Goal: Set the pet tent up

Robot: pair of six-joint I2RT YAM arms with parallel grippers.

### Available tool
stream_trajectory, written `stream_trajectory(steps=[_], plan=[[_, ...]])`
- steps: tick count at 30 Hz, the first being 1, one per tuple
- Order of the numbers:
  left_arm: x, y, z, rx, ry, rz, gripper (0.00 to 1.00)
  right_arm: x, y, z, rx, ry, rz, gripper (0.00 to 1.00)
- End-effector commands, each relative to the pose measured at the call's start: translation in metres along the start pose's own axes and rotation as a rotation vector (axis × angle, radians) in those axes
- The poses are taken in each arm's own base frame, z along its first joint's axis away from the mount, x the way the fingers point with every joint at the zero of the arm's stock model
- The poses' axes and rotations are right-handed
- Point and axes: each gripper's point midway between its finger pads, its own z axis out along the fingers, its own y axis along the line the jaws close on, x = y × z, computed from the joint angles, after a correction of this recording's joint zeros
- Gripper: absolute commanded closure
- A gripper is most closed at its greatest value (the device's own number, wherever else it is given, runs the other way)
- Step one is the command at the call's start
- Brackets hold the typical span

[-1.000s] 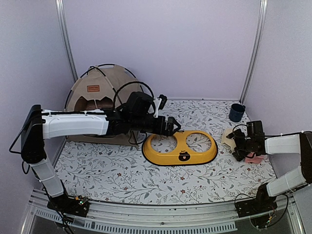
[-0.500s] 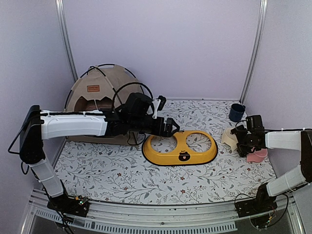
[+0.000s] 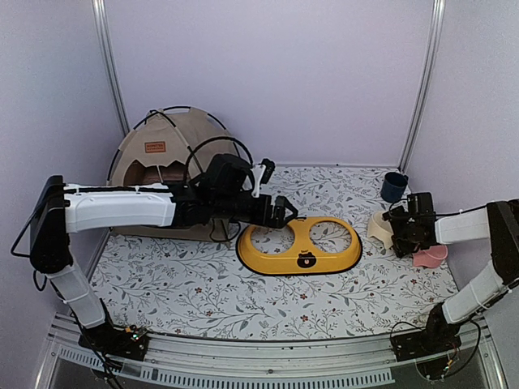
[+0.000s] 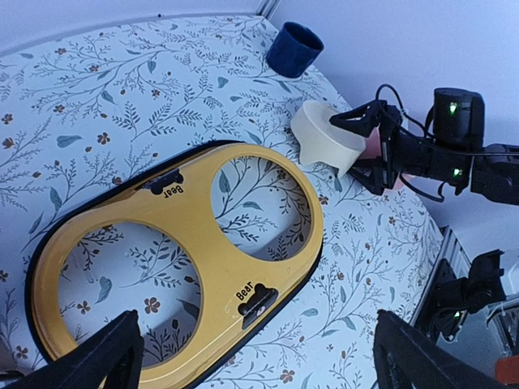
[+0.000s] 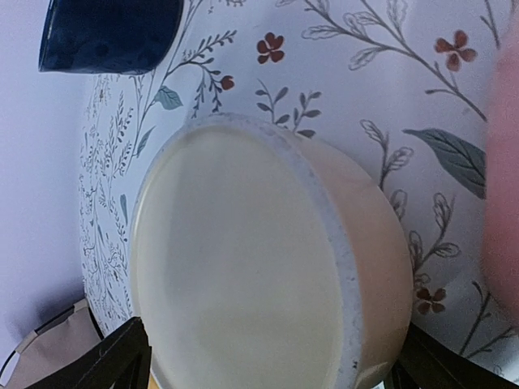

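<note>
The pet tent (image 3: 174, 150) is tan fabric with thin black crossed poles and a brown label. It stands at the back left corner of the table, behind my left arm. My left gripper (image 3: 283, 212) is open and empty, hovering over the left end of the yellow oval bowl stand (image 3: 300, 247); its dark fingertips (image 4: 105, 356) frame the stand (image 4: 186, 243) in the left wrist view. My right gripper (image 3: 397, 230) is open at the far right, its jaws on either side of a cream bowl (image 3: 378, 228), which fills the right wrist view (image 5: 259, 259).
A pink bowl (image 3: 430, 256) lies beside the right gripper, near the table's right edge. A dark blue cup (image 3: 394, 186) stands at the back right; it also shows in the left wrist view (image 4: 293, 49). The table has a floral cloth (image 3: 203, 292).
My right gripper has moved slightly back at the cream bowl. My left gripper has stayed in place.
</note>
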Motion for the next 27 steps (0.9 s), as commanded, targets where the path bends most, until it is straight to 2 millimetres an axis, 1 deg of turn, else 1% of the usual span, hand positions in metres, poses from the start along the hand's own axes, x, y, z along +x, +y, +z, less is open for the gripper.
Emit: stream_trajectory(steps=[1, 4, 11, 16, 21, 24, 27], plan=[[-0.016, -0.007, -0.015, 0.025, -0.053, 0.005, 0.01, 0.006, 0.005, 0.015, -0.045, 0.046, -0.046, 0.01], [-0.016, -0.007, -0.016, 0.024, -0.054, 0.005, 0.01, 0.009, 0.017, 0.020, -0.085, 0.073, -0.079, 0.00], [-0.017, -0.008, -0.015, 0.031, -0.055, 0.004, 0.01, 0.013, 0.042, 0.020, -0.186, 0.100, -0.156, 0.15], [-0.017, -0.010, -0.015, 0.037, -0.053, 0.001, 0.01, 0.012, 0.053, 0.018, -0.232, 0.095, -0.180, 0.29], [-0.015, -0.009, -0.016, 0.036, -0.051, 0.000, 0.01, 0.010, 0.067, 0.010, -0.288, 0.085, -0.202, 0.42], [-0.014, -0.008, -0.016, 0.033, -0.049, -0.001, 0.01, 0.007, 0.078, 0.001, -0.328, 0.070, -0.230, 0.49], [-0.013, -0.007, -0.014, 0.034, -0.046, 0.000, 0.01, 0.004, 0.092, -0.010, -0.375, 0.049, -0.276, 0.58]])
